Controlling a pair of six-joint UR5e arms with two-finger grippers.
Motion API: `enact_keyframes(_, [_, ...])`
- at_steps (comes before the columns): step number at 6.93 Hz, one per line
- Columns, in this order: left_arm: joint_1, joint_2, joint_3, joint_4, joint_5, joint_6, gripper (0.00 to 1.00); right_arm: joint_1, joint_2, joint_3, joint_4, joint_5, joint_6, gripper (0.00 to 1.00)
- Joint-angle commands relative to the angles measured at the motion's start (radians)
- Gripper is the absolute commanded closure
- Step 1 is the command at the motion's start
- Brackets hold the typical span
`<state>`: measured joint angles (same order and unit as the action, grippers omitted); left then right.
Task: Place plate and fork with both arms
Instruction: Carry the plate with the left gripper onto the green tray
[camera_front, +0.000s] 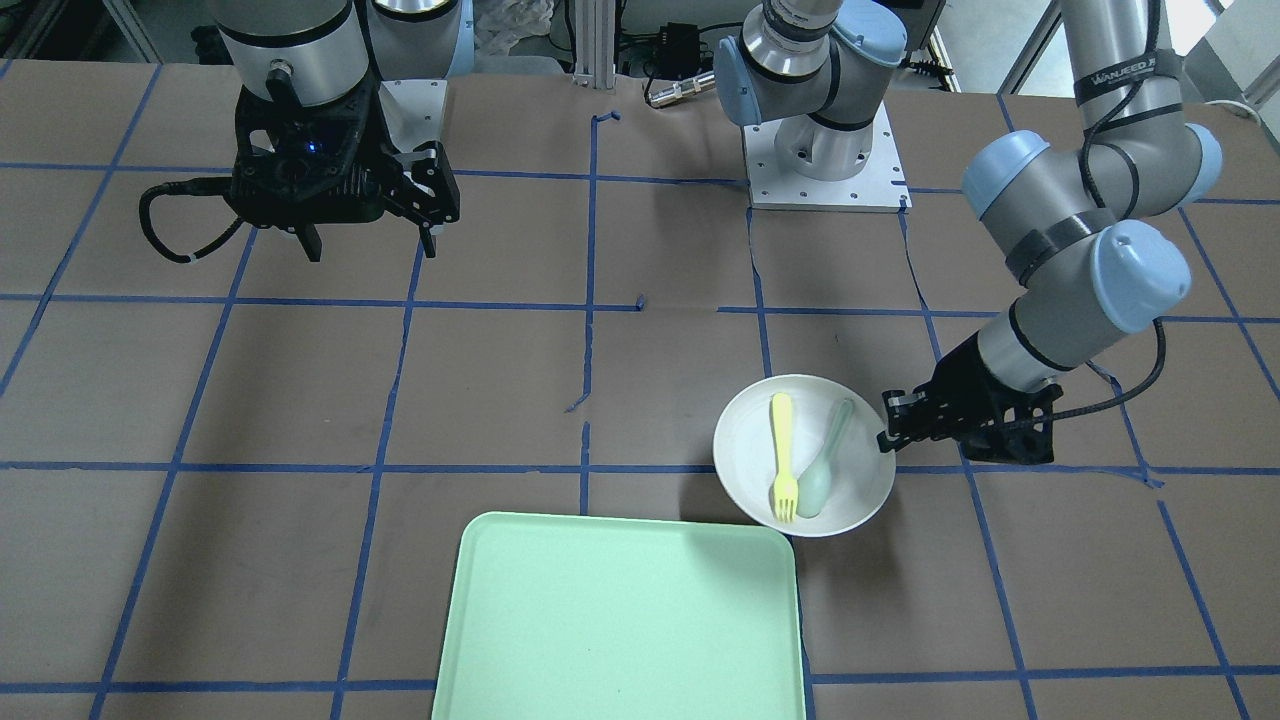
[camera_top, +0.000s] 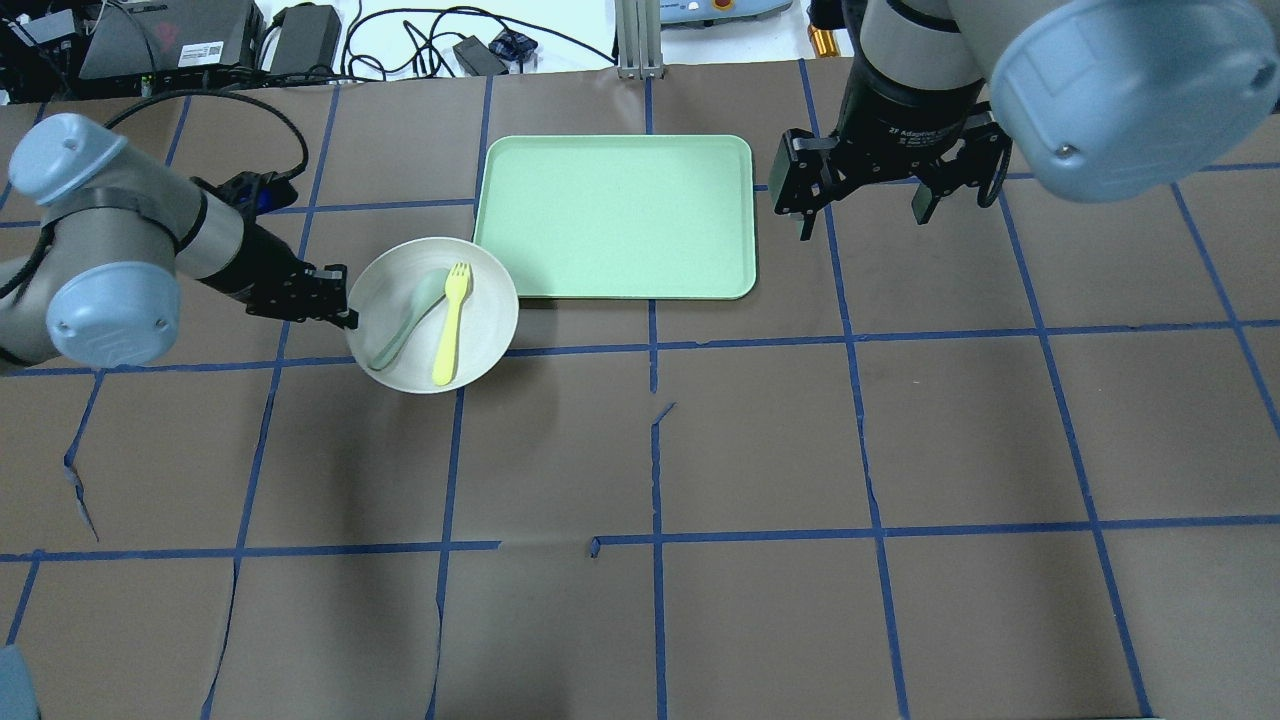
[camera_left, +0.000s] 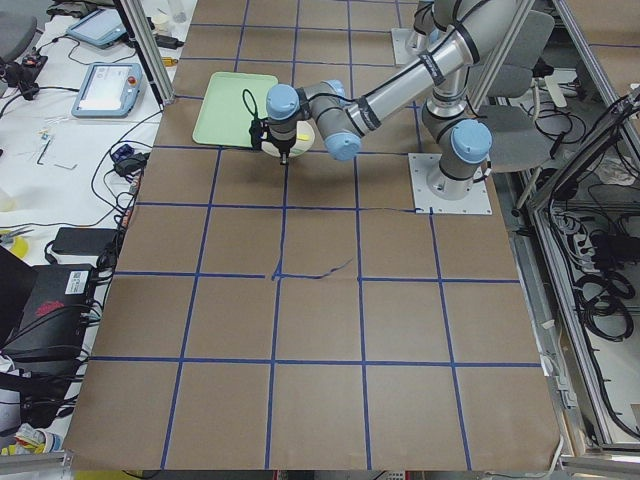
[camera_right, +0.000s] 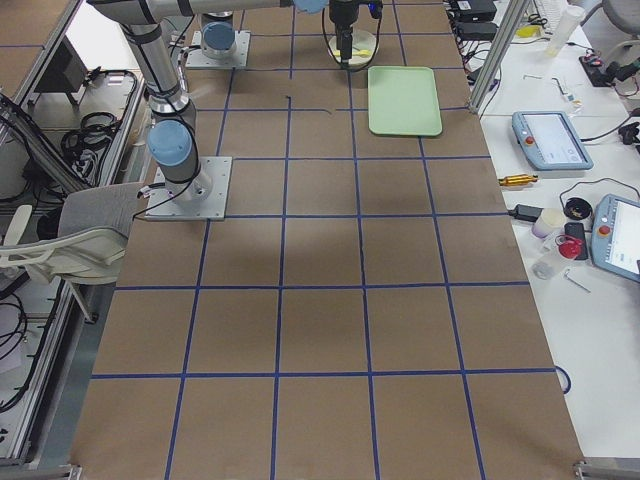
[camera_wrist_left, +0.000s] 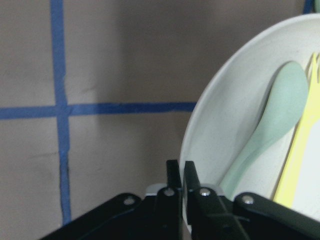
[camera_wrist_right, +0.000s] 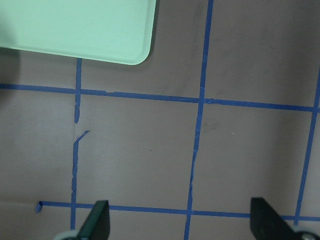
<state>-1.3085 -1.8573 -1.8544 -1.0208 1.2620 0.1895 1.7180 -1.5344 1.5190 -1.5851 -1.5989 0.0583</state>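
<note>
The off-white plate is held above the brown table next to the near-left corner of the mint-green tray. The pale-yellow fork lies in the plate beside a grey-green spoon. My left gripper is shut on the plate's rim, as the left wrist view shows with plate, fork and spoon. My right gripper is open and empty, hovering right of the tray.
The tray holds nothing. Blue tape lines grid the brown table cover. Cables and devices lie beyond the table's far edge. The arm bases stand at the robot side.
</note>
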Motion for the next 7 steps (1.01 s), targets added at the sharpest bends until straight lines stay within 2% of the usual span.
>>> enact_keyframes(1, [-0.170, -0.217, 0.270, 0.001, -0.035, -0.197, 1.00, 0.000, 0.000, 0.001, 0.000, 0.000, 0.000, 0.00])
enact_keyframes(2, [-0.225, -0.324, 0.394, -0.007, -0.035, -0.261, 1.00, 0.002, 0.000, 0.001, 0.000, 0.002, 0.000, 0.00])
enact_keyframes(3, [-0.245, -0.386, 0.441, -0.005, -0.033, -0.272, 1.00, 0.002, 0.000, 0.001, -0.001, 0.002, 0.000, 0.00])
enact_keyframes(7, [-0.273, -0.457, 0.523, -0.004, -0.035, -0.330, 1.00, 0.002, 0.000, 0.001, 0.000, 0.005, 0.000, 0.00])
